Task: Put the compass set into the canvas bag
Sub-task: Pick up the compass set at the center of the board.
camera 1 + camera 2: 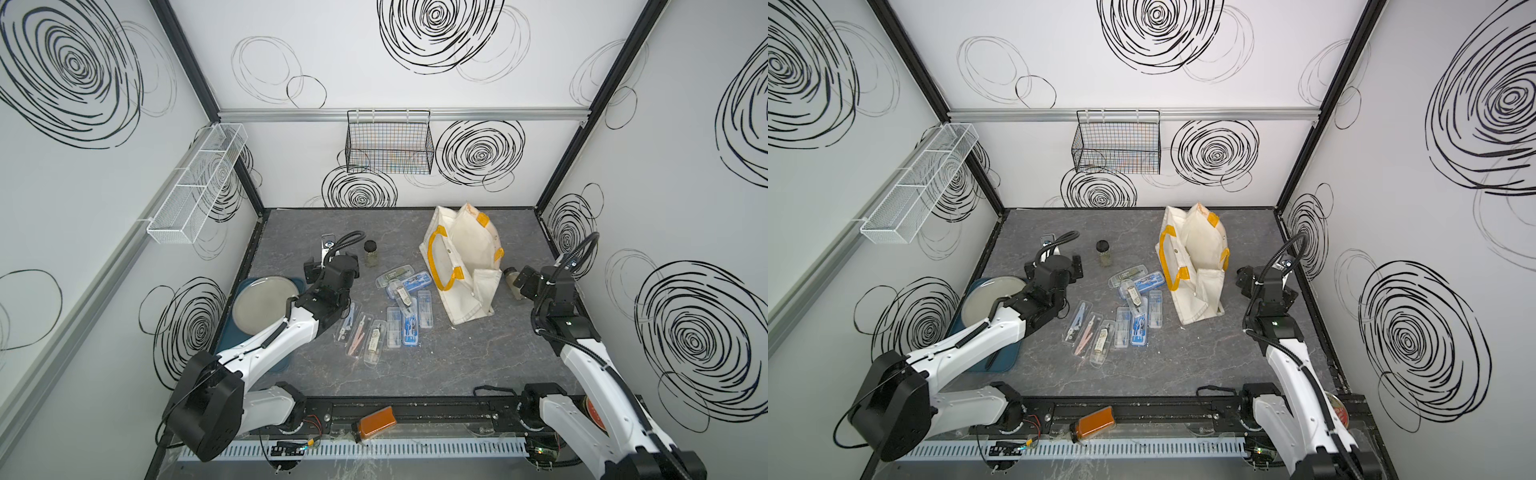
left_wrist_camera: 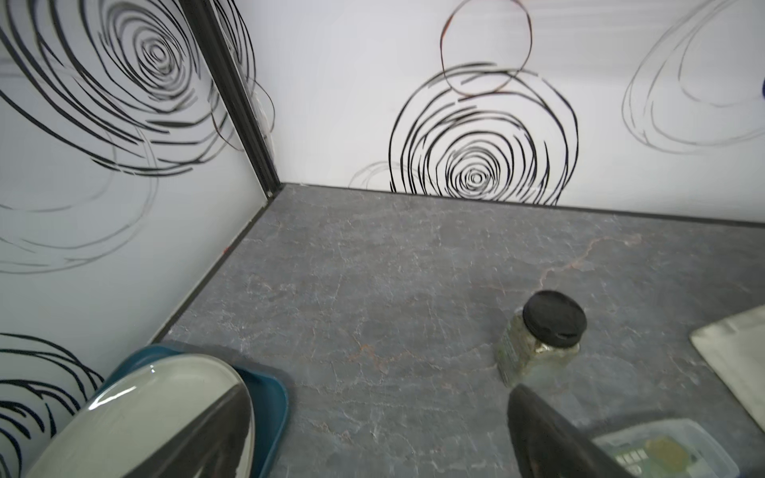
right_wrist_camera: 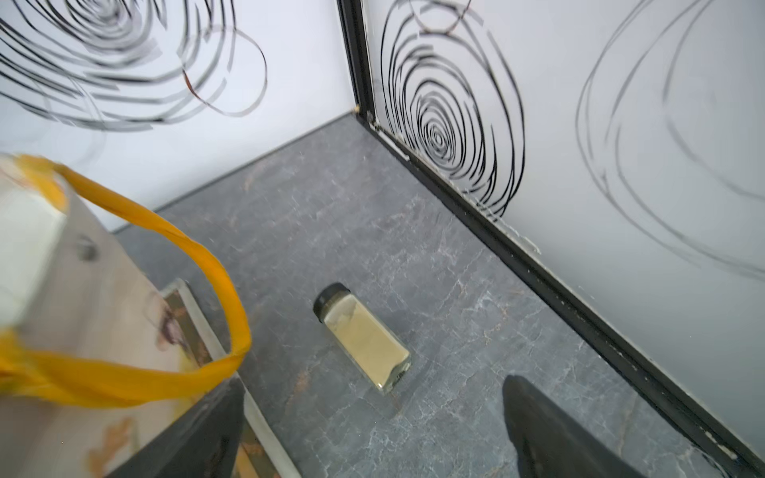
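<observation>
The compass set point(image 1: 410, 330) is lying in a clear plastic case with a blue insert on the grey tabletop point(image 1: 415, 374); it is sitting at the near side of a loose scatter of similar cases point(image 1: 392, 286) in the centre, some overlapping, and I cannot tell which one is meant. The canvas bag point(image 1: 465, 266) is standing slumped just right of the scatter, with its mouth sagging between the yellow-orange handles point(image 1: 436, 257).

The left gripper point(image 1: 332, 266) is hovering left of the cases and just beyond the plate point(image 1: 266, 303) on the blue tray point(image 1: 232, 340); its jaws are spread wide and gripping nothing. A black-lidded jar point(image 1: 370, 253) is standing just right of it. The right gripper point(image 1: 524, 281) is hovering right of the bag, over a jar of pale powder point(image 3: 362, 337) lying on its side; its jaws are also spread and empty.

The case is probably light, stiff and slick; since it is lying flat, the fingers would likely be straddling its narrow width at mid-length, pressing on the long edges. Too hard a squeeze is risking a popped lid or the case squirting free; touching neighbours are crowding the fingers, so an outlying case looks easier. The bag is soft and will likely be giving way under any push; its rim or a handle may need holding open.
</observation>
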Controlling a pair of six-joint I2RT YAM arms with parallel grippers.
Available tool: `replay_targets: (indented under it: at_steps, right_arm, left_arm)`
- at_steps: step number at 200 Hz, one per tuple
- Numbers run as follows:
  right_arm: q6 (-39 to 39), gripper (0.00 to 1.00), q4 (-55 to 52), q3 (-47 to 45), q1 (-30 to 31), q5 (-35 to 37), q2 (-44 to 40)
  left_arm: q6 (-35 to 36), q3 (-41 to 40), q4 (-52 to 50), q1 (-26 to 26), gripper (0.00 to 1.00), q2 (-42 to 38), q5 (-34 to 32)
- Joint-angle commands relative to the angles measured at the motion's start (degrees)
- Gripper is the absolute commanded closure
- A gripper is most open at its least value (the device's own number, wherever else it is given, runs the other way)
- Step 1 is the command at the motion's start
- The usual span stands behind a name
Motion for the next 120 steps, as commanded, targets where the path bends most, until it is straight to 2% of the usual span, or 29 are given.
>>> replay_targets:
  at_steps: [1,37,76,120]
  right_arm:
    - [-0.75,0.0,-6.97,4.77,0.83,-4.48,-3.39]
    - [-5.48,0.0,-7.17,12.76,6.04,-13.5,-0.75]
    - [-10.85,0.0,-4.06,20.54,18.1,-14.19,7.41]
    - [-17.79,0.0,0.81,27.58,33.54,-14.36,21.63]
  left_arm:
    - [-11.16,0.14,-10.52,0.14,0.01,0.91,7.99]
    - [-14.02,-1.77,-10.99,1.6,0.01,1.52,13.36]
    - [-14.2,-4.03,-10.21,2.26,0.01,2.72,16.74]
    - [-14.55,-5.59,-8.3,1.35,0.01,5.36,20.51]
